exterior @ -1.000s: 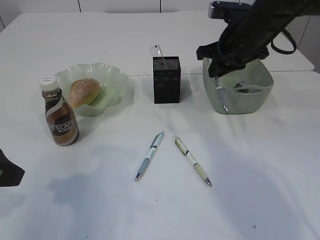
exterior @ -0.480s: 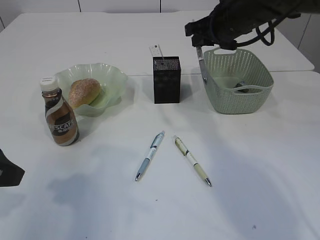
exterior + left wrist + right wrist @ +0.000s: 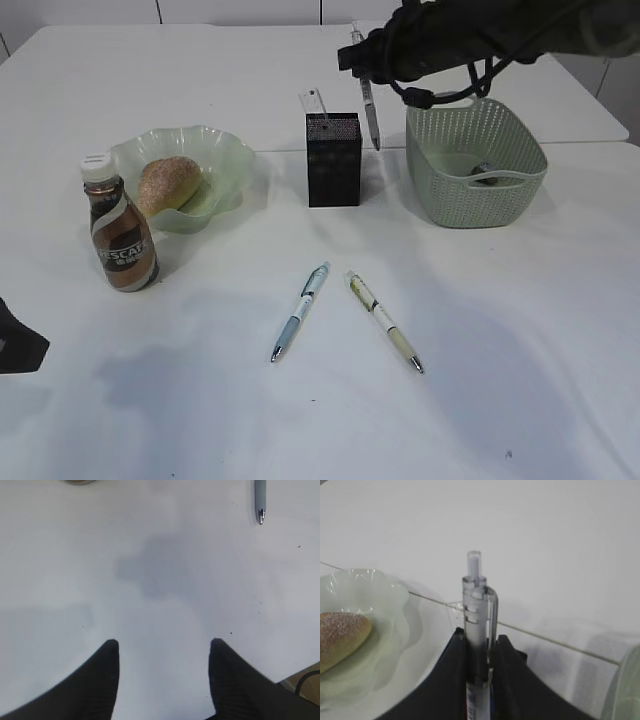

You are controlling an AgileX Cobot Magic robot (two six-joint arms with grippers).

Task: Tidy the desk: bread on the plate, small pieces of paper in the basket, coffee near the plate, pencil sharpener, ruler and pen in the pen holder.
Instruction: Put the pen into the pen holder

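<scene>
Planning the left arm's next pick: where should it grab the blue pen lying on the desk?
Grip the blue pen at mid-barrel, coming straight down with the jaws across its width. It lies flat and slanted on the desk, apart from the cream pen, so there is room on both sides.

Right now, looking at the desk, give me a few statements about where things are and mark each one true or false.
1. The bread lies in the plate. True.
2. The right tool is empty. False: it is shut on a pen, held upright beside the pen holder.
3. Two pens lie on the desk in front of the pen holder. True.
4. The coffee stands inside the basket. False: it stands on the desk next to the plate.
5. The left tool grips a ruler. False: it is open over bare desk.
</scene>
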